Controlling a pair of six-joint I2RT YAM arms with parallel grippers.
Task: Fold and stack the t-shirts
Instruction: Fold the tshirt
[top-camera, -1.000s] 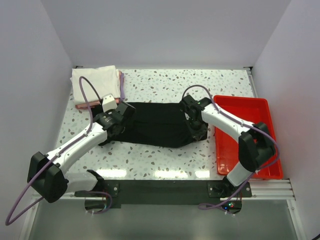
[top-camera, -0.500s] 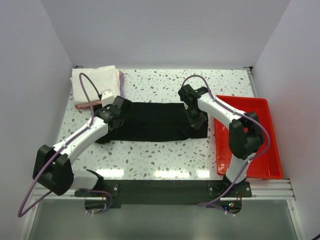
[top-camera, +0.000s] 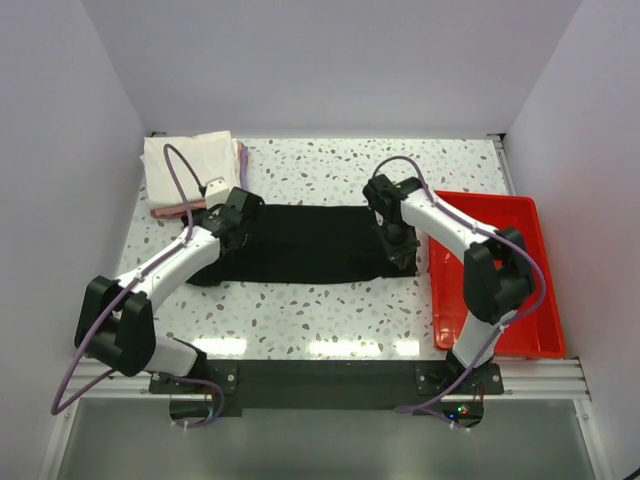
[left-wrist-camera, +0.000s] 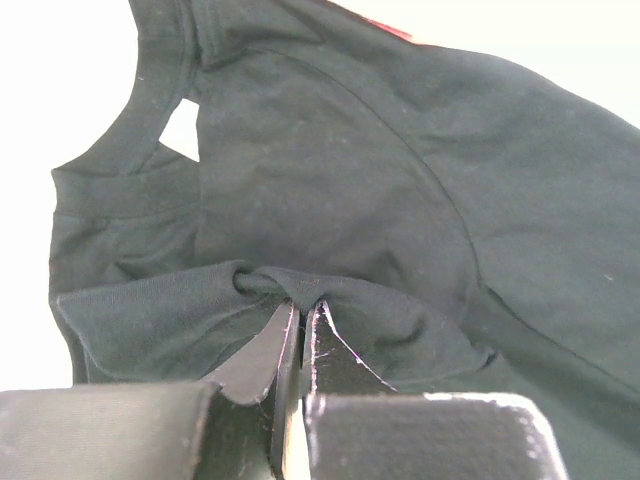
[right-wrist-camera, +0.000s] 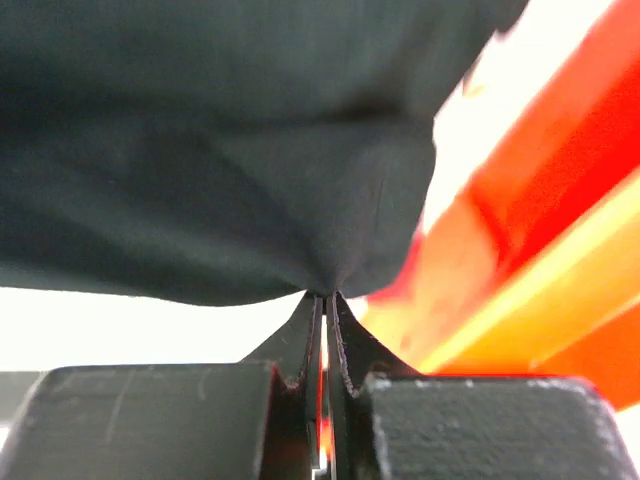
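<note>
A black t-shirt (top-camera: 305, 245) lies folded in a long band across the middle of the table. My left gripper (top-camera: 237, 215) is shut on its cloth at the left end; the left wrist view shows the fingertips pinching a bunched fold (left-wrist-camera: 290, 292) near the collar. My right gripper (top-camera: 398, 243) is shut on the shirt's right end, and the right wrist view shows a lifted edge of black cloth (right-wrist-camera: 250, 180) drawn to a point between its tips. A stack of folded t-shirts (top-camera: 192, 170), white on top with pink at the edges, sits at the far left corner.
A red plastic tray (top-camera: 500, 270) stands along the right side of the table, close beside my right gripper. White walls enclose the table on the left, back and right. Purple cables loop over both arms.
Both grippers have moved the shirt's ends only a little. The black cloth now lies as a narrower, straighter band.
</note>
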